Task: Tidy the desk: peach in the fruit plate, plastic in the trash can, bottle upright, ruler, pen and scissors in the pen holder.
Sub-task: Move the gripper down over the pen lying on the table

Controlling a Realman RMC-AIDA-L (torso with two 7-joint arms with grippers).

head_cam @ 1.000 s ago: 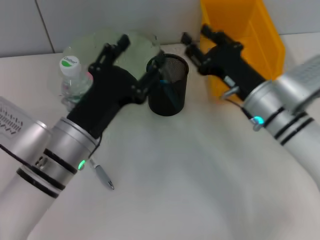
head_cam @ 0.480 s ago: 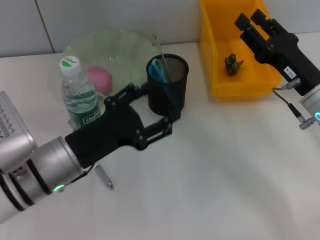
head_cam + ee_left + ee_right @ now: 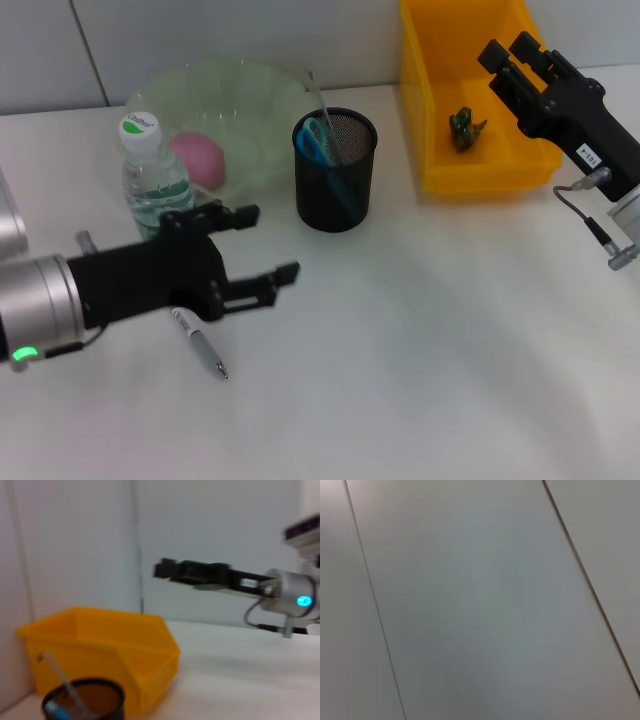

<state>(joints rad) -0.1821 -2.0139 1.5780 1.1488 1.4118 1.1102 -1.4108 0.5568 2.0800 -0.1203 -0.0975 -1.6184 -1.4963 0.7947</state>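
White desk surface (image 3: 420, 370) carries all items. Yellow plastic bin (image 3: 480, 95) sits at the far right; a small crumpled green scrap of plastic (image 3: 464, 126) lies inside it on the floor of the bin. The same bin (image 3: 107, 652) appears in the left wrist view, behind the holder.

Translucent pale-green round fruit plate (image 3: 250, 100) stands at far left-centre, with the pink peach (image 3: 198, 160) resting in it.

Left gripper (image 3: 260, 245), black, hovers low over the desk in front of the bottle, fingers spread apart, nothing between them. Right gripper (image 3: 520, 55), black, is raised over the far right edge of the yellow bin; its two fingers stand apart and hold nothing. It shows side-on in the left wrist view (image 3: 167, 570).

Clear plastic water bottle with a green-and-white cap (image 3: 152, 180) stands upright, just beside the plate and partly behind the left gripper.

Black mesh cylindrical pen holder (image 3: 335, 170) stands between plate and bin; blue-handled scissors (image 3: 318, 138) and a clear ruler (image 3: 320, 105) stick out of it.

Grey pen (image 3: 200, 345) lies flat on the desk under the left arm, well apart from the holder.
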